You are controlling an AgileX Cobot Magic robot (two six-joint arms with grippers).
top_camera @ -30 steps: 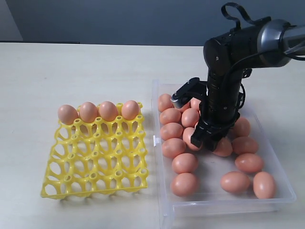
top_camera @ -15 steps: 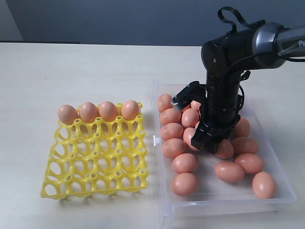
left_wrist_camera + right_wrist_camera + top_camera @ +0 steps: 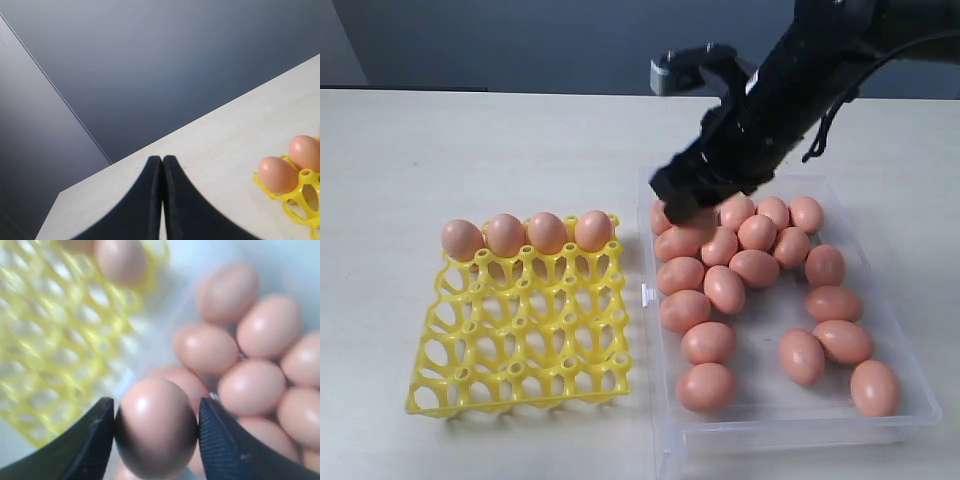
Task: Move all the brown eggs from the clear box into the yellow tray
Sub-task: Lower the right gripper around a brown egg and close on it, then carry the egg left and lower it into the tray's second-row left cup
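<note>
The right tool (image 3: 683,196) grips one brown egg (image 3: 156,426) by its sides, over the far-left corner of the clear box (image 3: 800,428). The yellow tray (image 3: 520,335) lies just left on the surface, with four eggs (image 3: 525,233) filling its far row, so I judge the carry goes left and slightly nearer. The left tool (image 3: 162,200) is closed on nothing.
</note>
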